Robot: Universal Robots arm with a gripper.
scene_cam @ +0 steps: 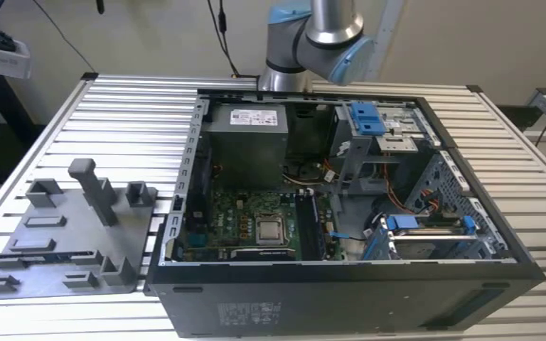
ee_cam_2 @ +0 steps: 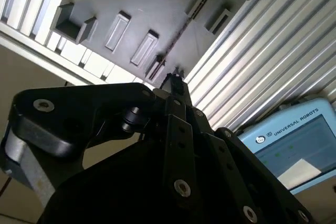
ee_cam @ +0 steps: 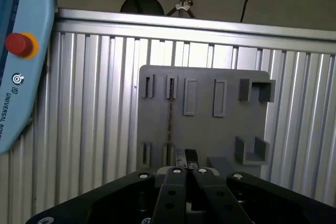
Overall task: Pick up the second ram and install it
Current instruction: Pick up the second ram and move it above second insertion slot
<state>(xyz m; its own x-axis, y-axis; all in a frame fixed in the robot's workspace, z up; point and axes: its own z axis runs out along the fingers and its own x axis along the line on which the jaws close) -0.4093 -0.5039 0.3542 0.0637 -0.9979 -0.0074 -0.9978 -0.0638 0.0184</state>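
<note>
The pincer (ee_cam: 186, 157), fingers drawn together on nothing, hangs well clear of the grey plate (ee_cam: 205, 129). The memory stick (ee_cam: 170, 113) stands on edge in the plate's slots, beyond the fingertips and slightly aside, its long axis running away from them; only its thin edge shows, so the chips cannot be made out
</note>
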